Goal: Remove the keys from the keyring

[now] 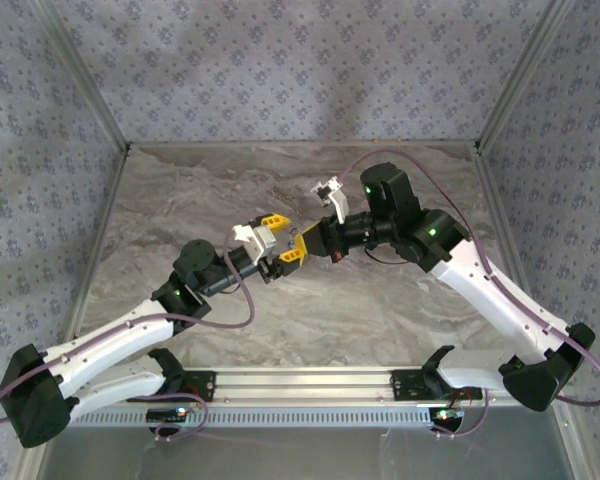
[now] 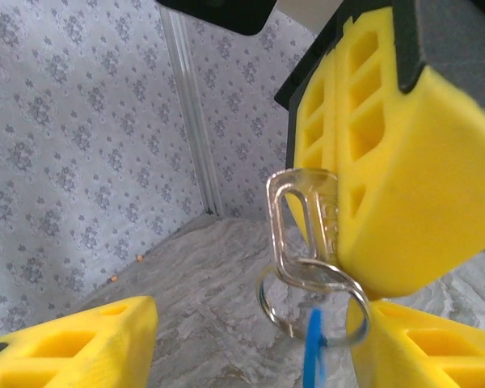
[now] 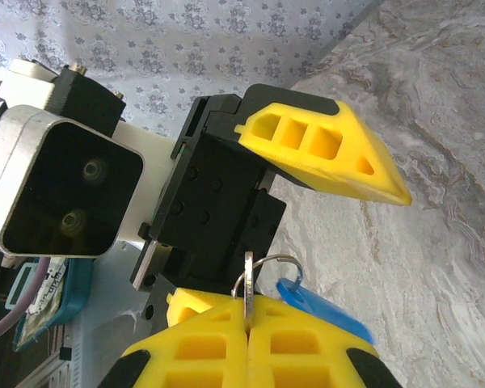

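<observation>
My right gripper (image 1: 300, 241) (image 3: 246, 319) is shut on the flat silver clasp of the keyring (image 2: 303, 234) (image 3: 244, 283), held in the air over the table's middle. From the clasp hangs a round wire ring (image 2: 307, 303) (image 3: 279, 263) carrying the bright-blue keys (image 2: 311, 360) (image 3: 327, 311). My left gripper (image 1: 270, 243) (image 2: 255, 343) faces the right one, open, its yellow fingers (image 2: 81, 347) standing on either side of the ring and keys. The right-hand finger is close to the ring; I cannot tell whether it touches. In the right wrist view one left finger (image 3: 323, 153) stands above the ring.
The marble-patterned table (image 1: 380, 300) lies bare below both grippers. Patterned cloth walls with metal corner posts (image 2: 190, 105) close in the back and sides. A metal rail (image 1: 300, 385) with the arm bases runs along the near edge.
</observation>
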You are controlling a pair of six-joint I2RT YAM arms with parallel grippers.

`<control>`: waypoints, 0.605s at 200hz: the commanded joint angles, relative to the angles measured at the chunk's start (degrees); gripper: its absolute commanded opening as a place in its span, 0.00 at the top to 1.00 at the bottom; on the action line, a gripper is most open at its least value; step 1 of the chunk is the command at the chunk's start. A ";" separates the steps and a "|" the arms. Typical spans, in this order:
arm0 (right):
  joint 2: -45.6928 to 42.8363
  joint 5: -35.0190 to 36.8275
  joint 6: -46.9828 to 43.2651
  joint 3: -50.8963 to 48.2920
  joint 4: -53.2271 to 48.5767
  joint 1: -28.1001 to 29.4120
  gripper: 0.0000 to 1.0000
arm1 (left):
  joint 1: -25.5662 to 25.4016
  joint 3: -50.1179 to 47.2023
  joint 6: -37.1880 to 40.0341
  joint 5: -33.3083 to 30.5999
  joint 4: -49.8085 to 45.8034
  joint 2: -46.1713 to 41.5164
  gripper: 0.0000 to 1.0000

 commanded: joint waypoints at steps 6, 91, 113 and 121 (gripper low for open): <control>-1.51 -1.21 0.93 -0.42 1.28 0.41 1.00 | -0.44 1.93 0.82 1.06 4.29 0.19 0.40; -2.88 -1.71 1.88 -1.15 2.20 -0.14 1.00 | -0.42 1.80 1.04 1.47 4.05 -0.55 0.64; -3.11 -1.83 1.97 -1.49 2.59 -0.41 1.00 | -0.45 1.49 1.05 1.07 4.19 -0.95 0.68; -3.09 -1.80 1.98 -1.55 2.78 -0.35 1.00 | -0.43 1.49 1.06 1.13 4.44 -0.99 0.69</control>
